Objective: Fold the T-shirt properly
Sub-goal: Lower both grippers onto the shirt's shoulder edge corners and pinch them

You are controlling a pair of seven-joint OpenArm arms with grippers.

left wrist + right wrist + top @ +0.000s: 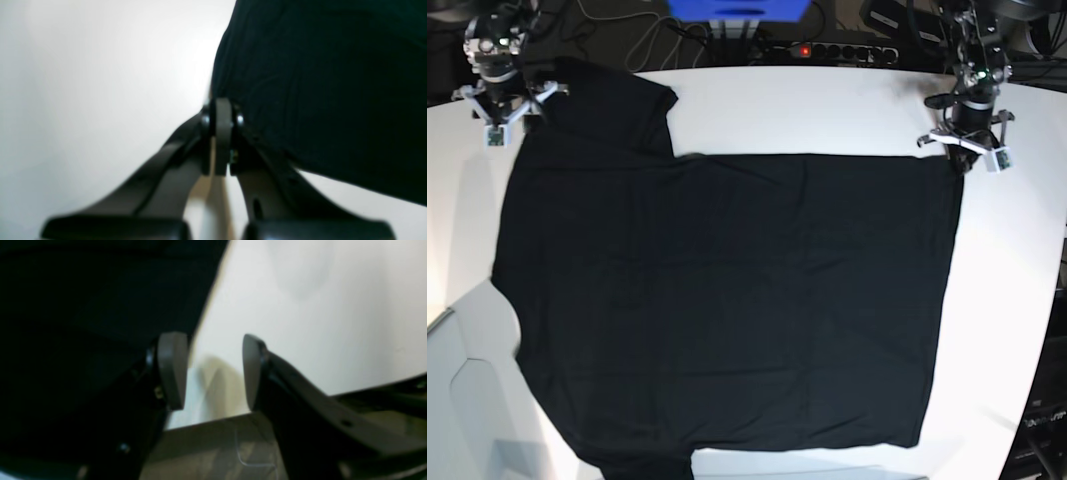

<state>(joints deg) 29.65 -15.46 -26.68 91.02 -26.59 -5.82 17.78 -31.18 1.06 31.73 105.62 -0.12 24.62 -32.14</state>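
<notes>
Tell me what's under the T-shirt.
The T-shirt lies spread on the white table, which shows around its edges. Whatever sits beneath the cloth itself is covered and can't be seen.

My large plain black short-sleeved cloth T-shirt (717, 300) lies spread flat on the white round-cornered table (827, 115), covering most of its middle. In the base view one sleeve reaches toward the far left corner, and the shirt's straight hem edge runs down the right side. My right gripper (503, 112) stands over that far left sleeve, at the table's back edge. My left gripper (961, 152) stands at the shirt's far right corner, touching the cloth edge there. Behind the table, beyond its back edge, sits a dark power strip (827, 50) between the two arms, with a blue box (737, 10) to its left.
</notes>
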